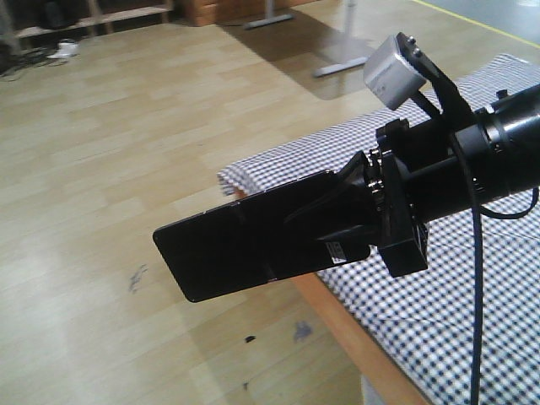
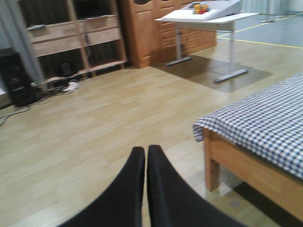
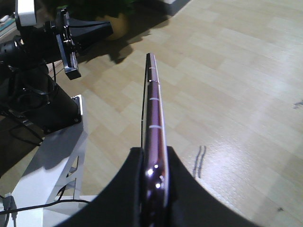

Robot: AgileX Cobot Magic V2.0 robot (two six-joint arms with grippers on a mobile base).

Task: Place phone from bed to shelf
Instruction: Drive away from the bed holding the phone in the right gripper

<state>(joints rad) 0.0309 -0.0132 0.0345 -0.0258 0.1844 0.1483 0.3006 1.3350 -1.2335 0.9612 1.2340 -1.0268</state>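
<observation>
My right gripper is shut on the phone, a glossy black slab held edge-up past the corner of the bed, above the wooden floor. The right wrist view shows the phone edge-on, its pinkish rim pinched between the two black fingers of that gripper. My left gripper is shut on nothing and hangs over the floor, left of the bed with its checked cover. The wooden shelf stands at the far wall, back left.
A white desk on metal legs and an orange-brown cabinet stand at the back. A black box with cables sits on the floor by the shelf. My left arm and white base are left of the phone.
</observation>
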